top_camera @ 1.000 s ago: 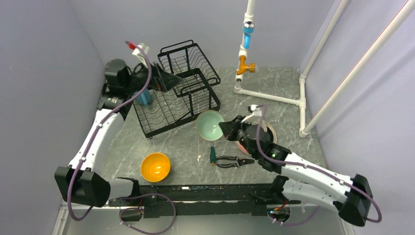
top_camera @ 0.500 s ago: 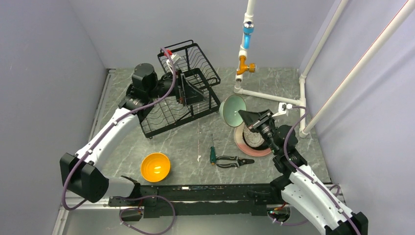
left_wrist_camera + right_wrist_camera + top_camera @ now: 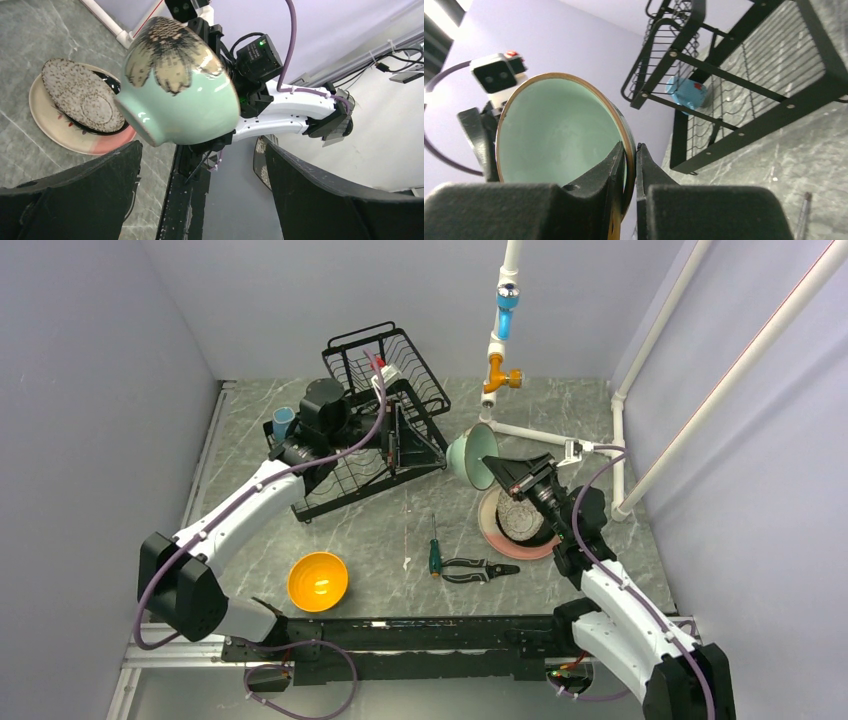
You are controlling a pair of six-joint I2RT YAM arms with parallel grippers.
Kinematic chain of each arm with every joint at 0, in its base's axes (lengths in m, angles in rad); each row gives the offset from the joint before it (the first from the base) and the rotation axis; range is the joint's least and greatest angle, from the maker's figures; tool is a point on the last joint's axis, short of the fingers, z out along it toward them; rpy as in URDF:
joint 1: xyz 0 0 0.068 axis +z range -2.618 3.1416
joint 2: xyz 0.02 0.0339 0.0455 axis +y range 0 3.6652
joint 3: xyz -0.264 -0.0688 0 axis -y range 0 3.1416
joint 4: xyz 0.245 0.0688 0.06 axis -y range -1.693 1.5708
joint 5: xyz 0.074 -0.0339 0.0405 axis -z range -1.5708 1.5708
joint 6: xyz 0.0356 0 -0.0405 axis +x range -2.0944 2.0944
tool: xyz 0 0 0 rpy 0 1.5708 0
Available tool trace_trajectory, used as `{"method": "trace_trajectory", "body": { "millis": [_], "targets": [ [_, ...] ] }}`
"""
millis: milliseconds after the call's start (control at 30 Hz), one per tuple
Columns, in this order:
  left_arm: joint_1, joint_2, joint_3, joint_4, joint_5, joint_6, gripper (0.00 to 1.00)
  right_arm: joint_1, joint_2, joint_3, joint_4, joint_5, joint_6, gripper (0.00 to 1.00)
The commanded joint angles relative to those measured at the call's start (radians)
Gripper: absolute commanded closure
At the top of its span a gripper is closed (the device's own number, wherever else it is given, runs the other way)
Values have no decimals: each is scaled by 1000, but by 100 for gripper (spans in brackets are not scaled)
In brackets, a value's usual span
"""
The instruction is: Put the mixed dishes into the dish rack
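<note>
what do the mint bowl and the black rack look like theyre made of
Mint-green bowl: likely glazed ceramic, going by glossy highlights, a brown rim and a flower pattern outside. Dish rack: likely metal wire with a black coating, thin rods joined in a grid; the sheen is hard to judge.

We are seeing the left tool (image 3: 404, 444) blocking the right end of the dish rack (image 3: 330, 480); the desk (image 3: 400, 525) on its near-edge side is lying open.

Your left arm (image 3: 240, 515) and right arm (image 3: 620, 602) are built of smooth white links with bulky black joints. A purple cable (image 3: 293, 27) loops along each. At 1 o'clock in the left wrist view, a green light (image 3: 259, 43) glows on a black housing.
</note>
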Motion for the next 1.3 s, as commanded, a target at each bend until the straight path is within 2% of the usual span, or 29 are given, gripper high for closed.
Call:
{"method": "trace_trajectory", "body": {
  "millis": [0, 200, 367, 533, 767, 1000, 1267],
  "targets": [
    [-15, 1, -11, 37, -27, -28, 1, -2, 17, 2, 293, -57, 90, 100],
    [-15, -26, -20, -11, -89, 7, 1, 1, 48, -9, 339, -62, 106, 100],
    [-18, 0, -54, 124, -27, -94, 1, 14, 89, -12, 388, -63, 105, 100],
    [-34, 0, -69, 195, 1, -130, 1, 22, 114, -21, 406, -51, 94, 100],
    [-49, -9, -66, 168, -12, -106, 1, 54, 87, -12, 316, -2, -10, 100],
    [-60, -31, -71, 152, -36, -95, 2, 144, 54, 12, 223, 102, -159, 100],
    [-63, -40, -24, 24, -61, -5, 0, 207, 54, 29, 173, 176, -236, 100]
  ]
}}
